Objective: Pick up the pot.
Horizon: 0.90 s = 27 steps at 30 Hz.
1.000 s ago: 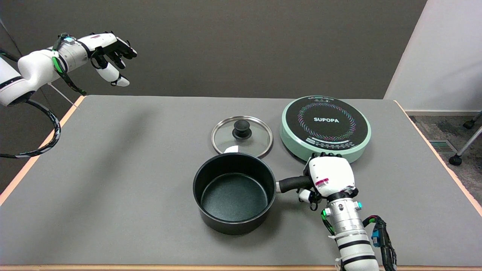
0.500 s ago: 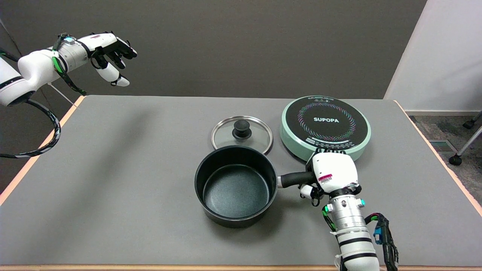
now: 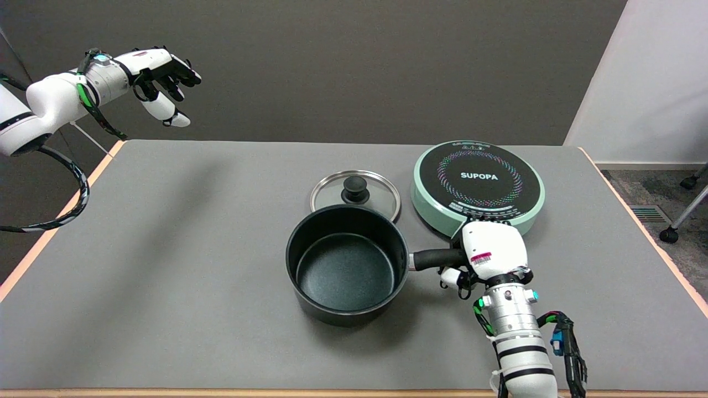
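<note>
- We see a flat grey table top (image 3: 182, 265) with a thin pale wooden edge strip along its left, right and near sides.
- Behind the table's far edge stands a dark grey-brown matte wall (image 3: 354, 66), evenly lit.
- At the upper right, a lighter white wall panel (image 3: 652, 83) meets the dark one on a slanted line.
- Past the table's right edge we see mottled grey carpet floor (image 3: 658, 193) and a metal chair leg with black castor wheels (image 3: 683, 213).
- Soft shadows lie on the table top.
</note>
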### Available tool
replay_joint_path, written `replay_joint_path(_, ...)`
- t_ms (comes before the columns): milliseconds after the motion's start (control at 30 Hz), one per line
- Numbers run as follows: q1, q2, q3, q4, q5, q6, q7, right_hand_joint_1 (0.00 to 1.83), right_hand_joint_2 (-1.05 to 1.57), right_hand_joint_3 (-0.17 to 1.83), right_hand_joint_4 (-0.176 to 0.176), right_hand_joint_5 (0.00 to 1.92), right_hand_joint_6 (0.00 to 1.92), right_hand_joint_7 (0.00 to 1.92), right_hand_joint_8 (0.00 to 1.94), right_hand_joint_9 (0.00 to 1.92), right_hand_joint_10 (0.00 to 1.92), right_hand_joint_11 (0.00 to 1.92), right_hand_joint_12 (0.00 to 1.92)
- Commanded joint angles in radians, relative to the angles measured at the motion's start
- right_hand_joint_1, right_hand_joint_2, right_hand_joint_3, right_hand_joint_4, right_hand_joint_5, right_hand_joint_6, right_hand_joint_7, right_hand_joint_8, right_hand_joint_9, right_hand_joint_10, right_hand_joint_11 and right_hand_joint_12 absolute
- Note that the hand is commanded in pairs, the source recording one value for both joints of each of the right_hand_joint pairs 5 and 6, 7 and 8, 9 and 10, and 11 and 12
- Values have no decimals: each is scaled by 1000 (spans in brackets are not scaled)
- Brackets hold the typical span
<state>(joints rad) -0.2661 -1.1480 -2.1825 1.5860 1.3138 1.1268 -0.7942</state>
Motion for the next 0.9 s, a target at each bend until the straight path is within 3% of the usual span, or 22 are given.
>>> replay_joint_path(33, 10, 5, 30, 66, 58, 5, 7, 1143, 619, 1544, -111, 1612, 1612, 1612, 1612, 1612, 1612, 1612, 1612)
replay_joint_path(67, 12, 5, 35, 75, 68, 1, 5, 1157, 556, 1723, -114, 1631, 1631, 1631, 1631, 1631, 1631, 1631, 1631)
replay_joint_path(167, 27, 11, 43, 85, 106, -10, 1, 1169, 560, 1825, -113, 1655, 1655, 1655, 1655, 1655, 1655, 1655, 1655)
replay_joint_path(700, 76, 51, 106, 153, 202, -77, -13, 1164, 671, 1833, -111, 1674, 1674, 1674, 1674, 1674, 1674, 1674, 1674)
replay_joint_path(900, 89, 63, 213, 216, 316, -182, -62, 1165, 647, 1833, -113, 1661, 1661, 1661, 1661, 1661, 1661, 1661, 1661)
